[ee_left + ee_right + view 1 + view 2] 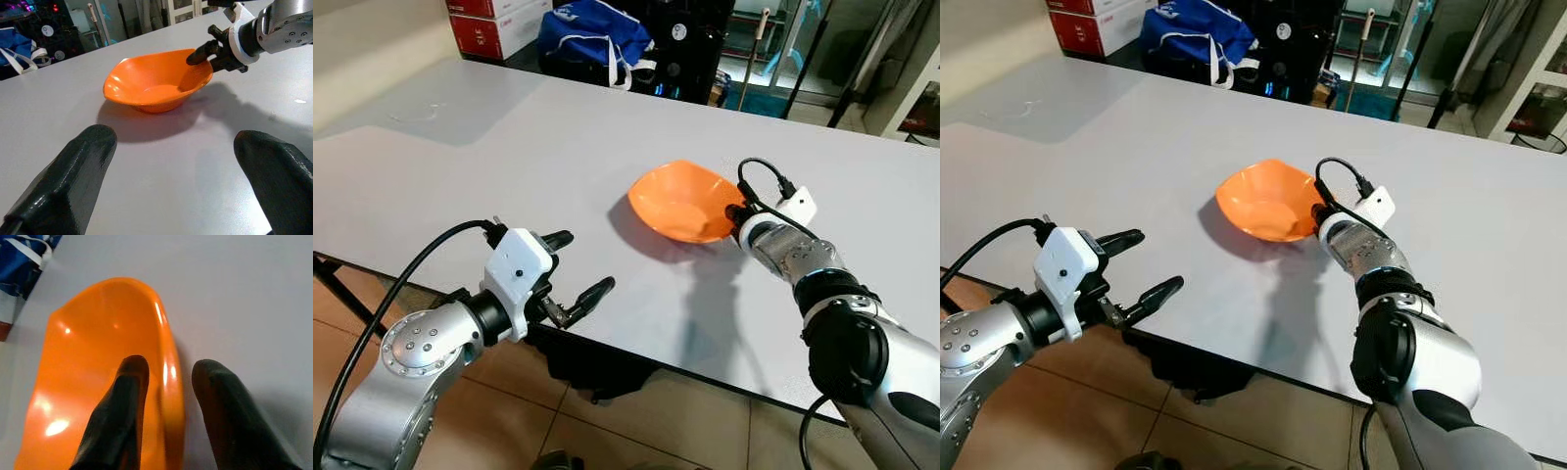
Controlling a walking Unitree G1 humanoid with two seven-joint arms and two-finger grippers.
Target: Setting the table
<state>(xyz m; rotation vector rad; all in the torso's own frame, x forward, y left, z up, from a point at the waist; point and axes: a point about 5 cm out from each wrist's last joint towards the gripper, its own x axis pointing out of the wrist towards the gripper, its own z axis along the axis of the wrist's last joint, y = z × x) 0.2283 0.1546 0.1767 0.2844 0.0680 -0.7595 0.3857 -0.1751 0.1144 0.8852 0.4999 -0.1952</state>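
One orange bowl (680,201) is being reached for on the white table (509,147), out toward the middle of the top and well clear of the near edge. It is being straddled at its rim by the right gripper (166,382): one black finger (122,401) is lying inside the bowl and the other is outside, so the thin wall is standing between them, not yet clamped. In the left wrist view the bowl is being shown level, with a shadow spreading beneath it, though whether the base is touching the table cannot be told.

The bowl is being judged as light, thin, stiff plastic, glossy and probably slippery, given the bright highlights on its inner face. A rim pinch is being taken as the sensible hold, since the body is too wide to be spanned. Because the hold will be at one edge only, tipping or pivoting in the fingers is being regarded as the main risk, so a level, slow carry is being called for.

The left gripper (573,274) is being held near the table's near edge, fingers spread wide apart, with nothing between them.
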